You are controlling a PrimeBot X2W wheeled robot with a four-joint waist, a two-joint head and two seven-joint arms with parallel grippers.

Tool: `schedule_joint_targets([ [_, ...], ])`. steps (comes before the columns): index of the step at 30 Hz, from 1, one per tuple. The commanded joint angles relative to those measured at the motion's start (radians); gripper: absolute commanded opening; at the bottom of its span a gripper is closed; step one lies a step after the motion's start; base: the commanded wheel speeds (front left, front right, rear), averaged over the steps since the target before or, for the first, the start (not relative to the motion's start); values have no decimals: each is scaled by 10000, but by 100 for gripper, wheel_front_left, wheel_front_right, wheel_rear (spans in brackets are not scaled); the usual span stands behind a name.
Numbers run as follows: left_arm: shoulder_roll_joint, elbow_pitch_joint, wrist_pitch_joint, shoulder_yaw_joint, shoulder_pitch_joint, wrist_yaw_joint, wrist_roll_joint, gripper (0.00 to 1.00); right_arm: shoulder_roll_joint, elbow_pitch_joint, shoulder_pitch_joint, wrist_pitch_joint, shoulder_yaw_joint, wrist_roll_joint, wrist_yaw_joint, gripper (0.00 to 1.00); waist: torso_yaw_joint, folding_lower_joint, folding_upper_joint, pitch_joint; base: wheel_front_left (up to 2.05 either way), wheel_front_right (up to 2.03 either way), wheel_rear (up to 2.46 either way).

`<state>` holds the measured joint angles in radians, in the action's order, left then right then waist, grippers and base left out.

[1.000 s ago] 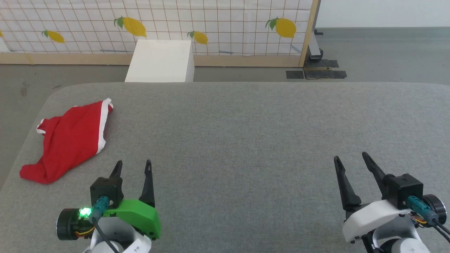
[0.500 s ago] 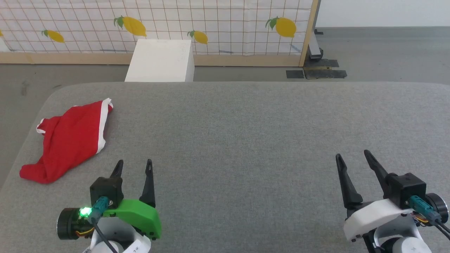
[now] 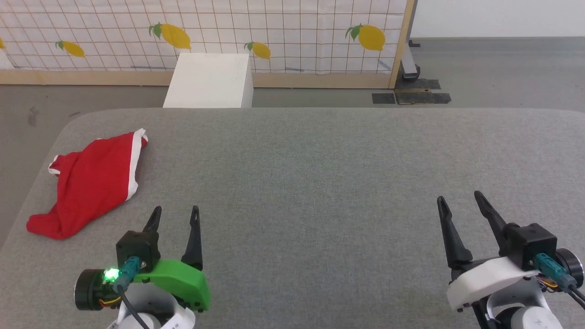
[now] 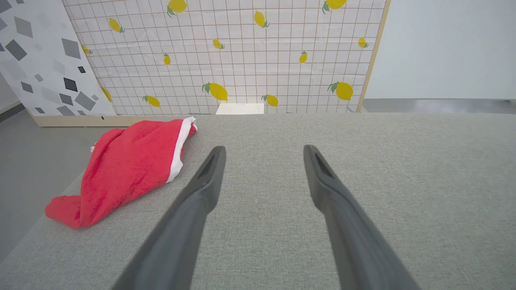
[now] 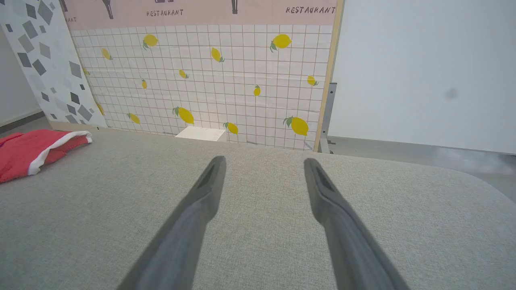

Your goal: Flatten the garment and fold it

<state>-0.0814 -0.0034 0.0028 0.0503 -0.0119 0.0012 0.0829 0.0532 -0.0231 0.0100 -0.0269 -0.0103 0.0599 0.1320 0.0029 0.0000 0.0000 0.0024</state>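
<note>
Well, the red shorts [image 3: 89, 183] are lying bunched near the left edge of the grey table [image 3: 320, 183], waistband hard to make out; the left gripper [image 3: 176, 209] and, far right, the right gripper [image 3: 459, 196] are hovering, fingers spread, empty.

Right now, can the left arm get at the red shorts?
Probably yes: the red shorts lie just ahead and left of the open left gripper, with bare grey tabletop between, nothing blocking.
</note>
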Motion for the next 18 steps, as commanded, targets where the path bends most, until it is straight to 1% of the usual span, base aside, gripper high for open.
schedule_joint_targets([
  [1, -102, 18, -43, 31, 121, 48, 43, 100, -20, -45, -190, -74, -9, 73, -9, 100, -1, 0, 0, 1, 0, 0, 0],
  [12, -193, 57, 57, 209, 122, 54, 198, 100, -23, -34, -195, -83, -92, 159, -10, 100, 9, 0, 0, 64, 0, 0, 0],
  [18, -221, 60, 113, 321, 16, 90, 264, 100, -25, -90, -162, -69, -87, 182, -11, 100, 218, 0, 0, 173, 0, 0, 0],
])
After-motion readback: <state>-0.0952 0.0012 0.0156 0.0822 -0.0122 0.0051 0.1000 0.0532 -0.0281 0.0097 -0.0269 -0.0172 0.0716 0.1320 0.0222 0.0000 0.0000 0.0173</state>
